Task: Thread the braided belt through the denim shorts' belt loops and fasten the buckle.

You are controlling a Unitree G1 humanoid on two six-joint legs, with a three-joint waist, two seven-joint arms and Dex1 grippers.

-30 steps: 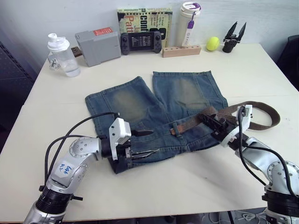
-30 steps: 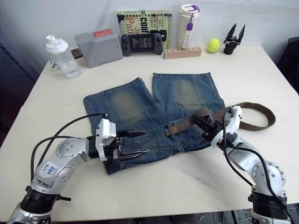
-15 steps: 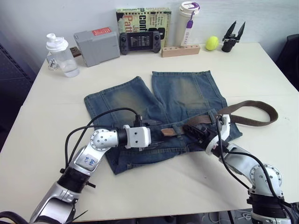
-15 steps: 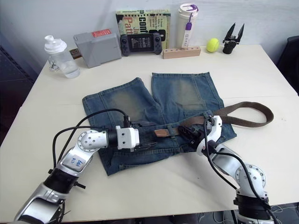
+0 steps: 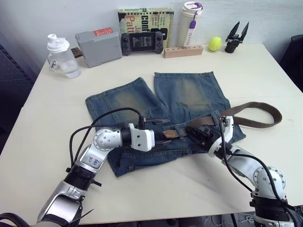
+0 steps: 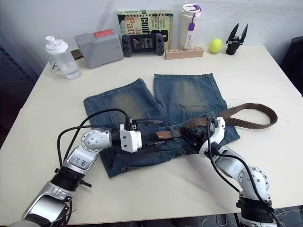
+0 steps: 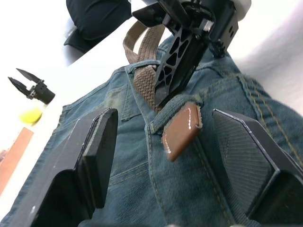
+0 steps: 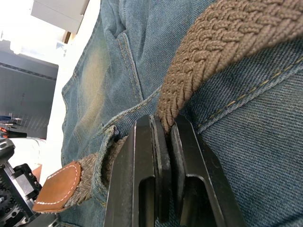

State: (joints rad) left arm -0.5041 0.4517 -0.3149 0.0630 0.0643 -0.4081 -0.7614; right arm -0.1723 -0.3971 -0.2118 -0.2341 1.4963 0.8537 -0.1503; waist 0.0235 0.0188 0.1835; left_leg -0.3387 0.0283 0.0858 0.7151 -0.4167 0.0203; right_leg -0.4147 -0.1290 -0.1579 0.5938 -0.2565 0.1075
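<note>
White bench (image 5: pixel 42 109), centre frame: belt tip poked through a loop.
Right pincer (image 8: pixel 163 142) clamped the braided belt (image 5: pixel 255 109); left pincer (image 7: pixel 182 142), agape around the leather tip (image 7: pixel 182 130), should close squarely and pull level.

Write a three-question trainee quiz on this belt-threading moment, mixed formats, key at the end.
1. True or false: the right gripper is shut on the braided belt.
2. Multiple choice: the belt's leather tip lies (A) between the left gripper's open fingers, (B) clamped in them, (C) off the denim shorts.
3. Fill in: the tip has just passed through a belt ____.

Key: 1 true; 2 A; 3 loop.
</note>
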